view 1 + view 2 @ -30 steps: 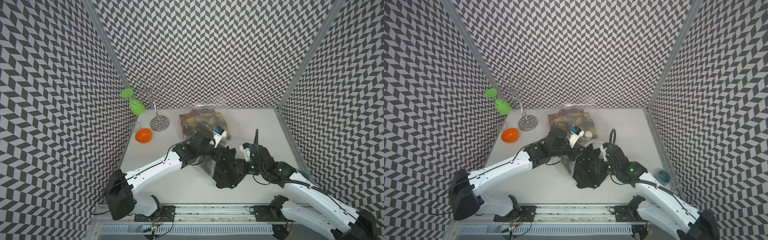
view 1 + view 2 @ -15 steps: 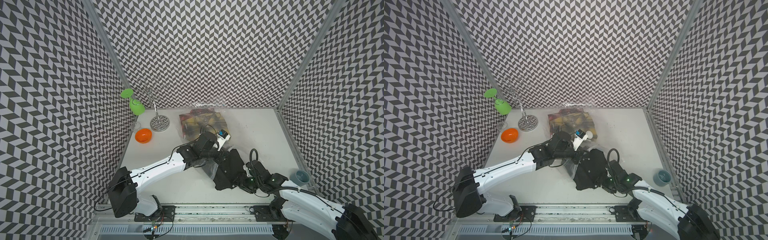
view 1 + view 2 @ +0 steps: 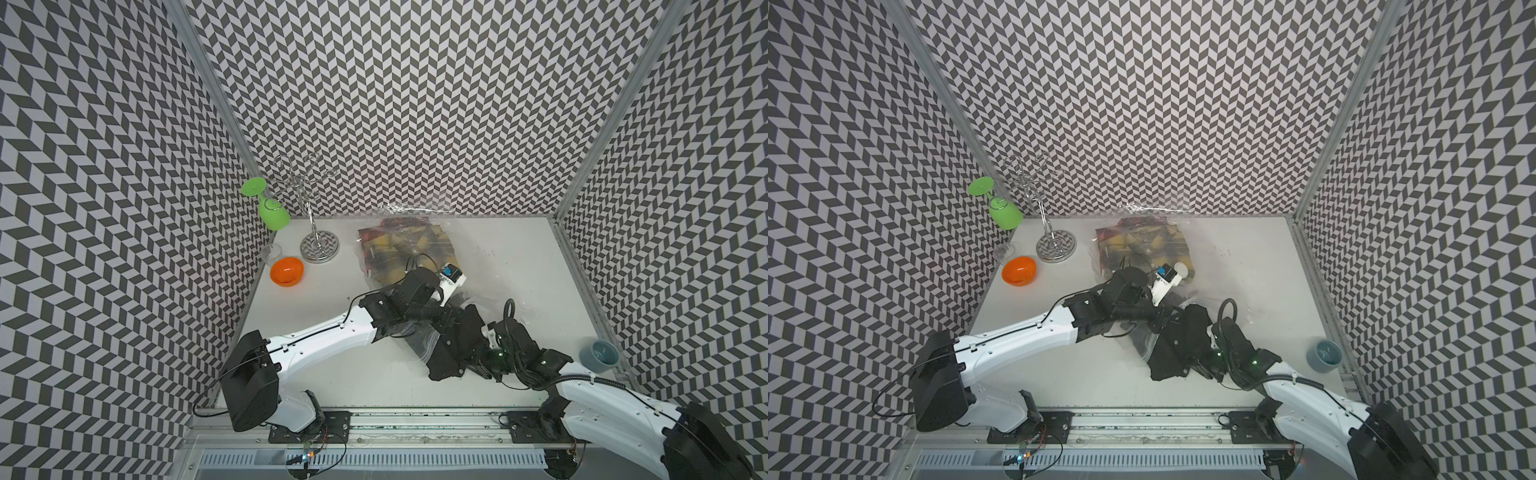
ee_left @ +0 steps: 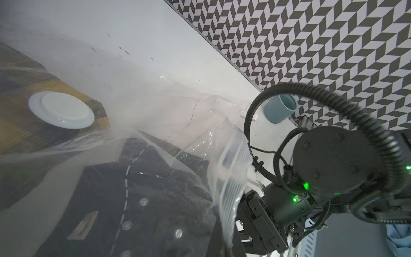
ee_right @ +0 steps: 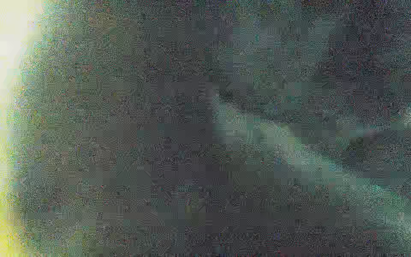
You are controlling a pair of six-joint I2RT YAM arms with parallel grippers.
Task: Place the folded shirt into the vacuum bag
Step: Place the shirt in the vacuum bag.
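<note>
1. at the far left of the white table (image 3: 332, 374), a green wine glass (image 3: 273, 212) hung upside down from a wire glass rack (image 3: 318, 249). an orange bowl (image 3: 286, 271) sat just in front of the rack.
2. in the middle, toward the back wall, lay the vacuum bag (image 3: 471, 255), clear and crinkled. a yellow and dark plaid garment (image 3: 399, 245) was inside it, and the bag's round white valve cap (image 4: 61, 110) rested over that plaid.
3. the left pincer (image 3: 451, 319) reached over the bag's open end and was closed on the bag's upper sheet. that sheet was drawn up, and its ribbed zip strip (image 4: 229, 178) showed in the left wrist view.
4. the folded shirt (image 3: 449, 357), black with pale buttons, lay at the bag's mouth. its far part was under the lifted plastic and its near part was out on the table.
5. the right pincer (image 3: 477, 366) sat low against the shirt's near right edge. i could not tell whether it was open or closed, and the right wrist view was only dark noise.
6. at the far right, a grey-blue cup (image 3: 598, 356) stood alone by the wall.
</note>
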